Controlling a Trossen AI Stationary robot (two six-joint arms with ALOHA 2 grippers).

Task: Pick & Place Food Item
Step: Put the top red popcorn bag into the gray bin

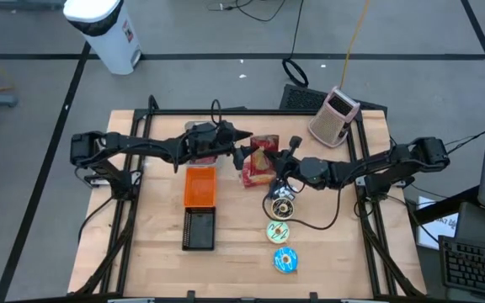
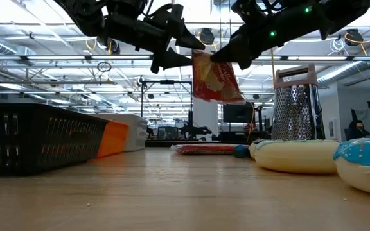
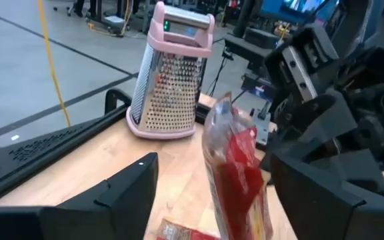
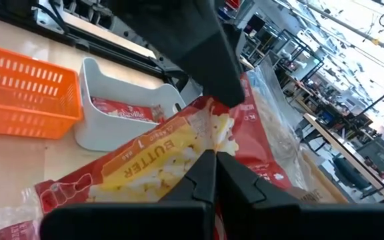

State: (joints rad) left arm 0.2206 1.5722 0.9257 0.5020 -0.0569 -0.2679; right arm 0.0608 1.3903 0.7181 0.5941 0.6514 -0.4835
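Observation:
A red bag of butter popcorn (image 2: 215,78) hangs above the table's middle, also seen from above as the bag (image 1: 261,160). My right gripper (image 2: 227,56) is shut on its top, reaching in from the table's right. My left gripper (image 3: 215,167) comes level from the left and is open. Its two fingers (image 3: 122,193) stand on either side of the bag's edge (image 3: 235,167), with a gap showing on both sides. My right gripper pinches the bag's upper part (image 4: 179,143) between its two shut fingers (image 4: 202,177), coming level from the table's right side. The bag hangs below the fingers, tilted, clear of the table.
An orange basket (image 1: 199,185) and a black basket (image 1: 199,229) lie left of centre. Three doughnuts (image 1: 278,231) sit toward the near edge. A pink-handled grater (image 1: 335,116) stands at the far right. A white holder (image 4: 105,83) contains another red packet (image 4: 122,110).

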